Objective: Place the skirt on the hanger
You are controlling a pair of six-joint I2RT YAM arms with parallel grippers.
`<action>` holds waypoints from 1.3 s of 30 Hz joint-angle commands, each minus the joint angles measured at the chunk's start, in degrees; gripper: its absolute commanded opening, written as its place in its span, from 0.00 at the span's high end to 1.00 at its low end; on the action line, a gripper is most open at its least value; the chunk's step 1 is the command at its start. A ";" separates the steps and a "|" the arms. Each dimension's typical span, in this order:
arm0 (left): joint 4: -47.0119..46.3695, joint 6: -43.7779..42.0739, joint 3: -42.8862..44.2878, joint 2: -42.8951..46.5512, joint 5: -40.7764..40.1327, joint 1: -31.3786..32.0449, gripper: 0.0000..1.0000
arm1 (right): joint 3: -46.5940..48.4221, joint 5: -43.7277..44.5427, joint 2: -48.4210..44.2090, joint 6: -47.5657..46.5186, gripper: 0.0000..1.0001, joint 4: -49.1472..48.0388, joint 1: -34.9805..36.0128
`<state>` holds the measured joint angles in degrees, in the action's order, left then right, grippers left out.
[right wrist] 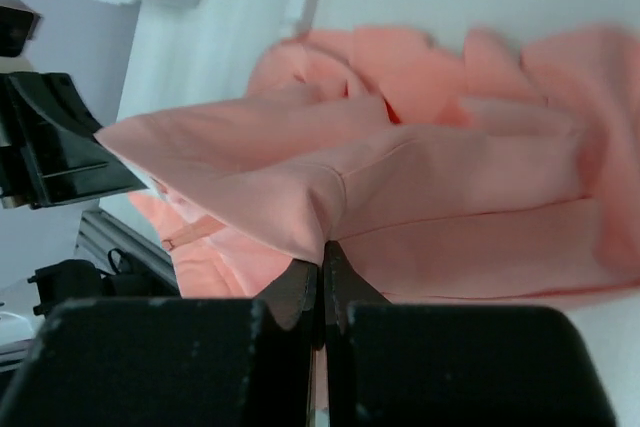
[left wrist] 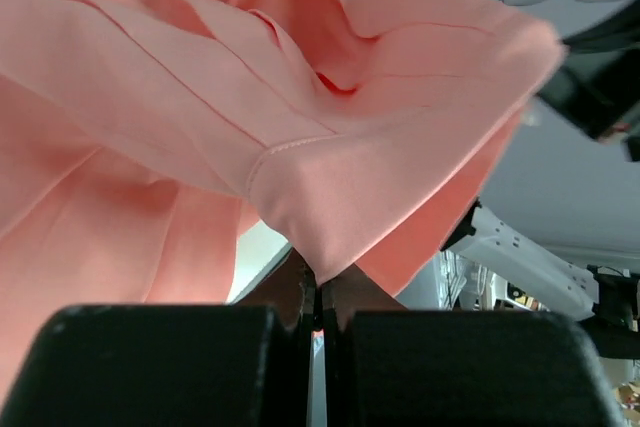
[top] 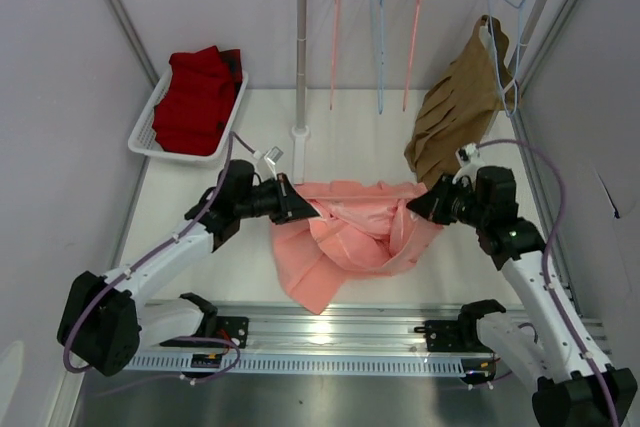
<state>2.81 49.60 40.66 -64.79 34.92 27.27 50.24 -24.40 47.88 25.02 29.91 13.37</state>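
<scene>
The salmon-pink pleated skirt (top: 350,232) hangs stretched between my two grippers, and its lower part rests crumpled on the white table. My left gripper (top: 308,209) is shut on the skirt's left edge, the fold (left wrist: 300,97) pinched at its tips (left wrist: 318,282). On the other side, my right gripper (top: 418,209) is shut on the opposite edge of the cloth (right wrist: 420,177), right at its tips (right wrist: 322,257). Two thin salmon-pink hangers (top: 335,37) (top: 415,37) hang edge-on from the rail at the back, well beyond both grippers.
A white basket (top: 150,112) holding dark red cloth (top: 195,97) sits at the back left. A brown garment (top: 455,112) hangs on a light-blue hanger (top: 510,37) at the back right; another light-blue hanger (top: 380,37) hangs mid-rail. The rack's post (top: 300,57) stands behind the left gripper.
</scene>
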 commanded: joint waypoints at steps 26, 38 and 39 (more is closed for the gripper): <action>-4.58 -7.85 -4.20 -10.01 -16.98 9.47 0.76 | -27.30 2.95 -2.26 5.75 0.35 -13.85 -2.73; 5.80 -12.42 -0.32 -4.03 -18.39 10.35 0.49 | -19.22 6.47 -8.06 6.10 0.26 -4.25 0.25; 6.24 -12.86 -0.41 -3.68 -18.39 10.26 0.48 | -18.78 6.65 -7.89 6.36 0.26 -4.07 0.61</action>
<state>6.63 39.62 37.65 -70.70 17.47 37.15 28.10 -19.49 40.42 31.66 23.35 12.84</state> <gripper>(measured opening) 0.508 0.742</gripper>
